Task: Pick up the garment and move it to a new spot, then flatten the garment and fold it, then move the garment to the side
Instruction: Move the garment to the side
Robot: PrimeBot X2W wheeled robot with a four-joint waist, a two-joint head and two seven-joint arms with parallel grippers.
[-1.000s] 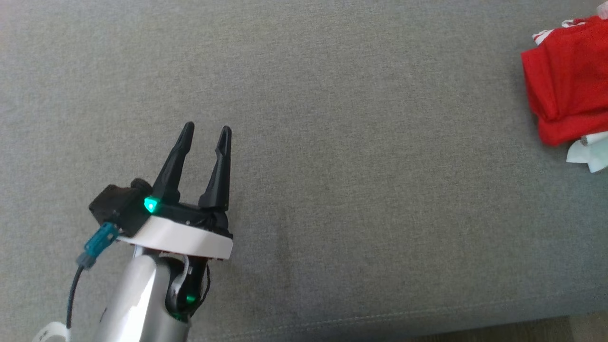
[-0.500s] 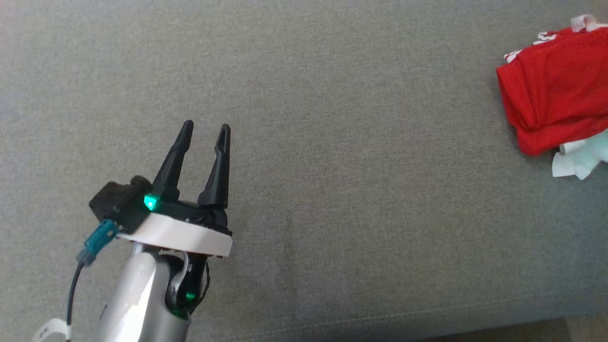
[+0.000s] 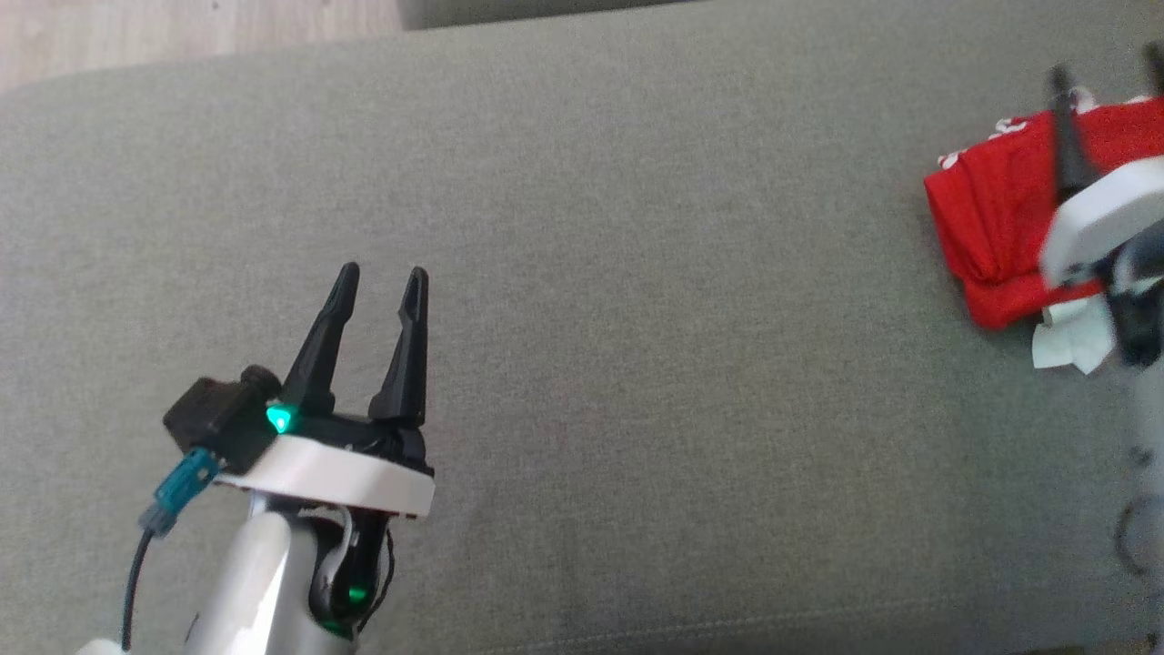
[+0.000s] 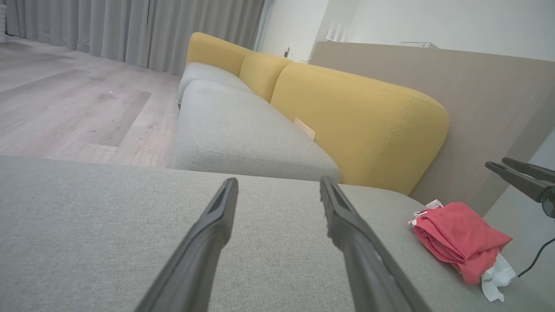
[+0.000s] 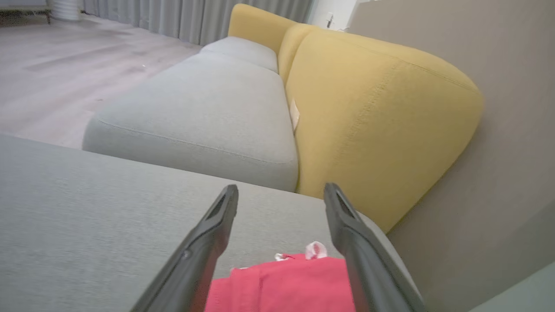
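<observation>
Your left gripper (image 3: 382,271) hangs over bare grey cushion (image 3: 637,273), fingers apart with nothing between them. The garment (image 3: 987,218), red and bunched into a folded heap, lies well off to that gripper's right, near the cushion's edge. Your right gripper (image 5: 282,188) sits above the heap, fingers spread wide, gripping nothing. In its wrist view the red cloth shows low between the two fingers; you cannot tell whether they touch it. The head view has this gripper blurred, its white collar (image 3: 1105,209) in front of the heap. A white scrap (image 3: 1068,341) pokes out from under the garment on the side nearest the right wrist. Beyond both sets of fingertips are a second grey seat (image 5: 195,112) and a yellow backrest (image 5: 368,108), with wood floor (image 4: 65,108) to their left.
</observation>
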